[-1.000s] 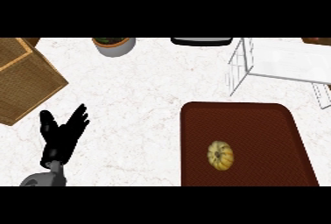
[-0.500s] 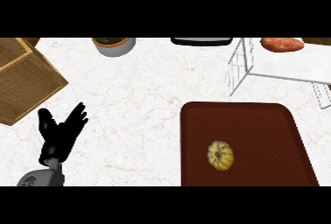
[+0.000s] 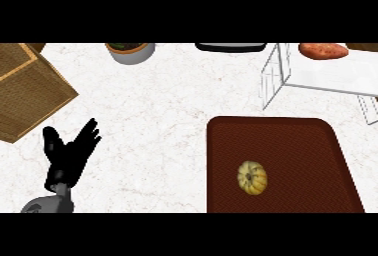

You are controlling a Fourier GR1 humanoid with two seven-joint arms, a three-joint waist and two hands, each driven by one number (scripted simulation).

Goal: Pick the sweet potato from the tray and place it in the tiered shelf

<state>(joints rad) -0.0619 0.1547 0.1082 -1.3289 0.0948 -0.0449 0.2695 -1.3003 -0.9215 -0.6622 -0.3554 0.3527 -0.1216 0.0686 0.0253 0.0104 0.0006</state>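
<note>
White marbled counter fills the view. Nearest, at lower left, the left hand rests with fingers spread and straight, holding nothing. To its right lies the dark red tray, a small yellow squash on it. Bare counter separates hand and tray. Farther back, the sweet potato lies on the white tiered shelf, well apart from the hand. No writing is legible.

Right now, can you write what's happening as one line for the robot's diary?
sweet potato: on tiered shelf | tray: holds small yellow squash | left hand: open, resting | right hand: out of view
</note>
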